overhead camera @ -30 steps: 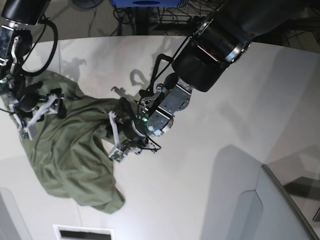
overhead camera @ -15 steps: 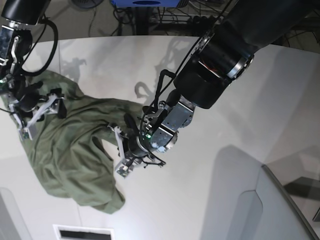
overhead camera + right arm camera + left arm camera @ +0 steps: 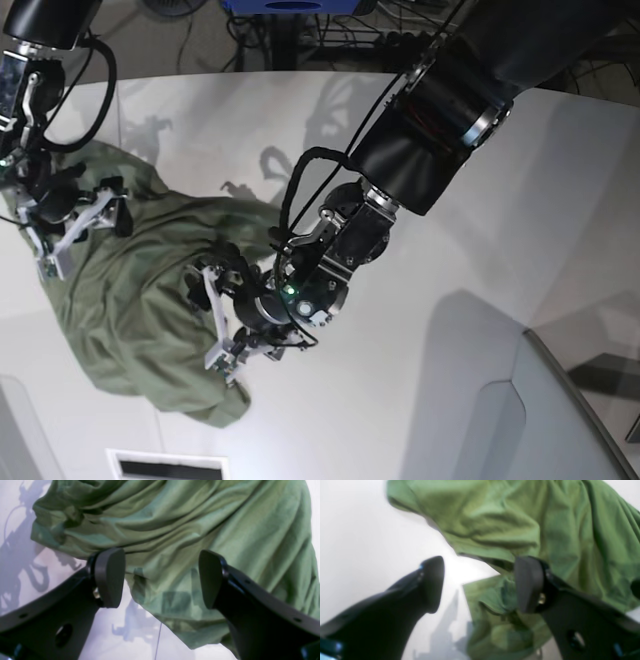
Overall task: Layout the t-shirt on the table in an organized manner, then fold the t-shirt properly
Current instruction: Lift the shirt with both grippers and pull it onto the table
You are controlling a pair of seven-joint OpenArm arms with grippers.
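Base view: crumpled t-shirt (image 3: pixel 150 300) on white table (image 3: pixel 420 300); both hands wide, empty.

We see the olive-green soft cloth t-shirt (image 3: pixel 140 290) lying crumpled in a loose heap on the large white smooth desk (image 3: pixel 430 250), toward nine o'clock in the base view. Deep folds run across it, and one rumpled end reaches toward seven o'clock. In the wrist views the cloth (image 3: pixel 190 527) is bunched and creased (image 3: pixel 545 522), its edges doubled over.
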